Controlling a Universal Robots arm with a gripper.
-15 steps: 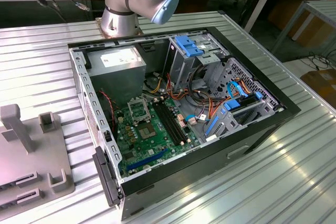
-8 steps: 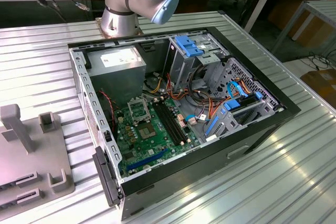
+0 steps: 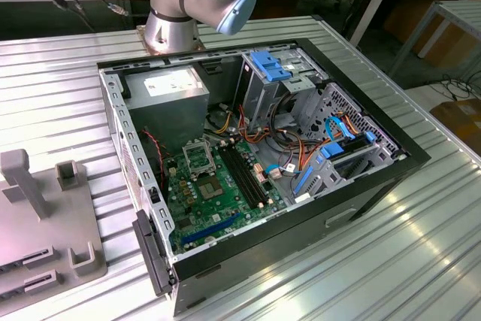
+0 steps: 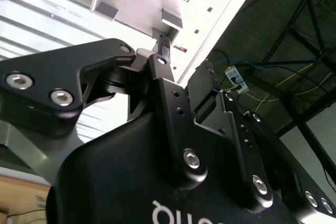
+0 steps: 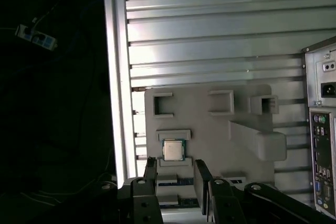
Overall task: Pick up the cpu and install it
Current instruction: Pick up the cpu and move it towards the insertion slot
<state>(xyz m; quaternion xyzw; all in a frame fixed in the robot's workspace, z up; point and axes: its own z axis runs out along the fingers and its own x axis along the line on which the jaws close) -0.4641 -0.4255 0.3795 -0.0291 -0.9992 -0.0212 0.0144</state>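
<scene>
Scanning the exterior view, the open computer case point(image 3: 361, 186) sat on the ribbed desk point(image 3: 421, 261), with a grey holder point(image 3: 45, 238) at the exterior view's left. First wrist view: the pincer point(image 5: 175, 165) was spread and empty, just short of the cpu point(image 5: 170, 150) lying in the holder's pocket. Second wrist view: same gape. Closing off-centre could skew or pop the chip, I'd judge.

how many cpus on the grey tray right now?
1. The cpu sits in a recess of the grey tray, just beyond the open gripper. Tray parts under the gripper are hidden.
</scene>
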